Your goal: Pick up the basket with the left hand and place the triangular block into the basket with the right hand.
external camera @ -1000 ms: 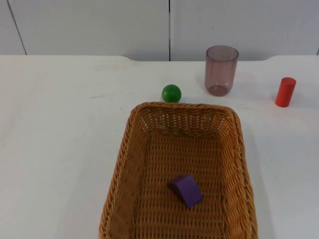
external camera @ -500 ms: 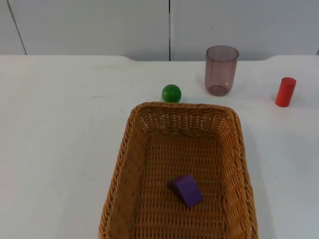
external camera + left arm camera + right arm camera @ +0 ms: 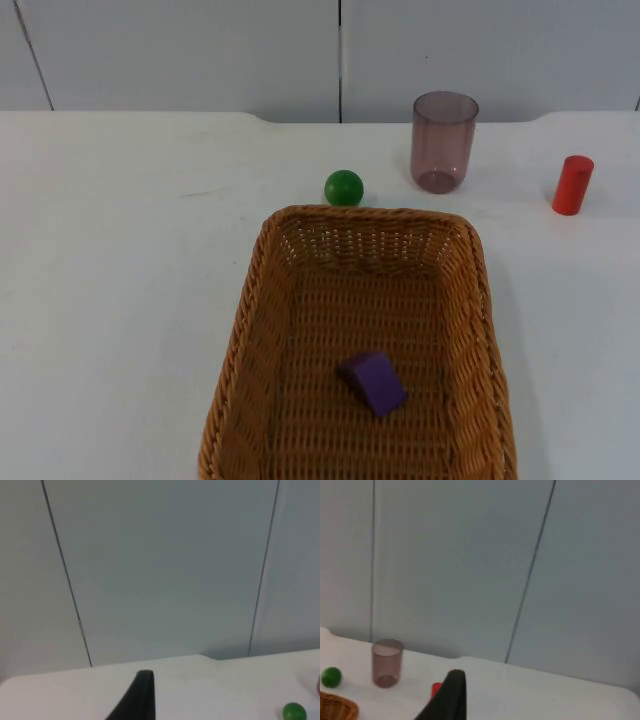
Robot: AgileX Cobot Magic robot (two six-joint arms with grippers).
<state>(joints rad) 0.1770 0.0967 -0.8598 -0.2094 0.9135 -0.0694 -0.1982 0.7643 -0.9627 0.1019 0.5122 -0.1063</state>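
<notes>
A brown wicker basket (image 3: 262, 275) rests on the white table, near the front and a little right of centre. Its corner (image 3: 337, 706) appears in the right wrist view. A purple triangular block (image 3: 374, 381) lies on the basket's floor, toward the near end. My left gripper (image 3: 140, 697) is over the table's left side, facing the grey partition wall. My right gripper (image 3: 449, 695) is on the right side, away from the basket. Both arms are moving, and nothing is seen at either gripper.
A green ball (image 3: 344, 187) (image 3: 294, 712) (image 3: 331, 676) sits just behind the basket's far rim. A translucent purple cup (image 3: 443, 140) (image 3: 387, 663) stands to the ball's right. A red cylinder (image 3: 573, 184) (image 3: 436, 689) stands upright at the far right.
</notes>
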